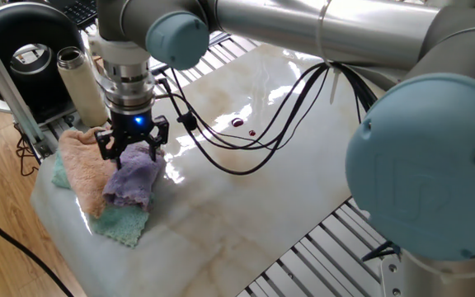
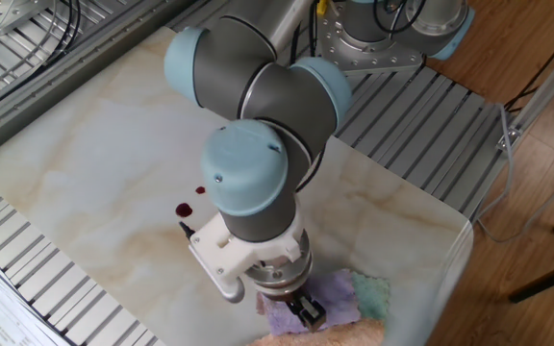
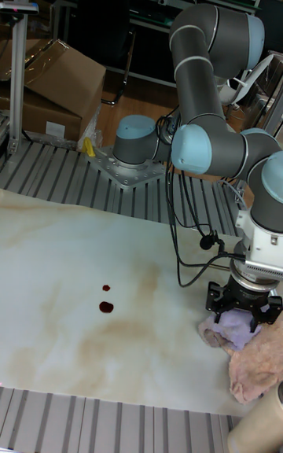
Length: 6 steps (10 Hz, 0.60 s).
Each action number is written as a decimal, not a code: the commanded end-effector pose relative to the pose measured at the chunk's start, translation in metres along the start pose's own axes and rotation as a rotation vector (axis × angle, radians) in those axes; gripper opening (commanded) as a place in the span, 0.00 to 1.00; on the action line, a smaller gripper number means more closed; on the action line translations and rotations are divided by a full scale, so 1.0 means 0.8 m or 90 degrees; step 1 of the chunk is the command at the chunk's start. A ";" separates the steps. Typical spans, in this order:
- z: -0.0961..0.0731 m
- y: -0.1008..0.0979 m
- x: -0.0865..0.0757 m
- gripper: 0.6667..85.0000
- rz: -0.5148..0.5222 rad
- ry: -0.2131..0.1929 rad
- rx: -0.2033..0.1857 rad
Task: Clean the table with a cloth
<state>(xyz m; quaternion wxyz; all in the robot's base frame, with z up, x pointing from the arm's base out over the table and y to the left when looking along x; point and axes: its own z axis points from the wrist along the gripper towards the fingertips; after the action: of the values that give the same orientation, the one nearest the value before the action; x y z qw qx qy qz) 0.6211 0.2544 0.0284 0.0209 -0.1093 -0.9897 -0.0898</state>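
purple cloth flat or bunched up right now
Bunched up: the purple cloth is gathered into a rumpled heap under the gripper, which sits on it.

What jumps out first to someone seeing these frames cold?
The big grey-and-blue robot arm dominates, its black two-finger gripper pressed down into a small fluffy lavender towel at the corner of the glossy cream marble-look table. That towel lies on a peach-pink towel and a mint-green towel. Out in the middle of the slab sit two small dark red spots, apart from the towels.
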 end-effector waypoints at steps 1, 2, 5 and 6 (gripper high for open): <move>0.013 0.004 -0.012 0.59 -0.009 -0.018 -0.003; 0.016 0.001 -0.013 0.02 0.001 -0.017 0.000; 0.003 -0.040 -0.014 0.01 -0.077 -0.030 0.055; -0.005 -0.056 -0.010 0.01 -0.104 -0.034 0.077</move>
<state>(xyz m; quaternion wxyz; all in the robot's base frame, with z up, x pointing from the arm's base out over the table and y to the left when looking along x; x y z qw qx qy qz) 0.6247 0.2320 0.0188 0.0010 -0.0680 -0.9962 -0.0550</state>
